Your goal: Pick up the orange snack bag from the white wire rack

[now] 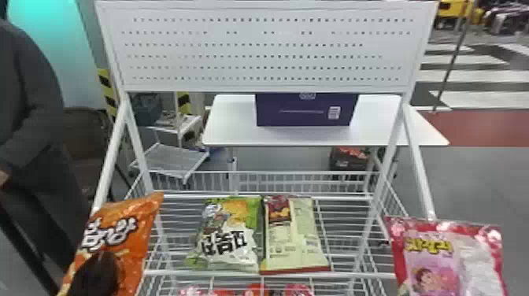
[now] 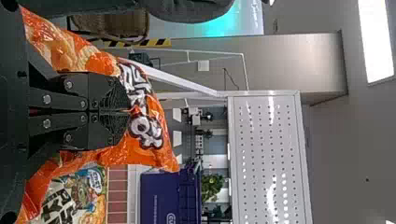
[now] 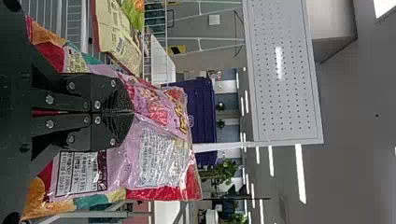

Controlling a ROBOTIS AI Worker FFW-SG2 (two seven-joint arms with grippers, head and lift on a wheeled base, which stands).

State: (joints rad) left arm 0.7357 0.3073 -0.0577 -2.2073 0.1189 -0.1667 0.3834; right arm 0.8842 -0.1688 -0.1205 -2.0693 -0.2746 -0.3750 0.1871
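The orange snack bag (image 1: 134, 236) is in the robot's left hand (image 1: 96, 275), at the lower left of the head view, in front of the left side of the white wire rack (image 1: 354, 274). The bag is tilted, its top corner pointing up and to the right, with bold white, dark-edged lettering across its front. In the left wrist view, the left hand (image 2: 127, 112) has its two black fingers closed together, pinching the bag's wrapper between their tips, and orange film spreads out on both sides of them. Whether the bag touches the rack cannot be told. The right hand (image 3: 130, 112) is also closed, gripping a pink and red snack bag (image 1: 437, 259), which is at the lower right of the head view, in front of the rack's right side. Between these two bags, a green and white bag (image 1: 228, 236) and a cream bag (image 1: 299, 240) with a dark red bottom edge lie side by side on the rack's wire shelf. Below them, at the bottom edge of the head view, are the tops of some red packages (image 1: 258, 291). A white perforated panel (image 1: 259, 51) spans the top of the rack, and behind it a purple box (image 1: 303, 112) stands on a white surface (image 1: 232, 118).
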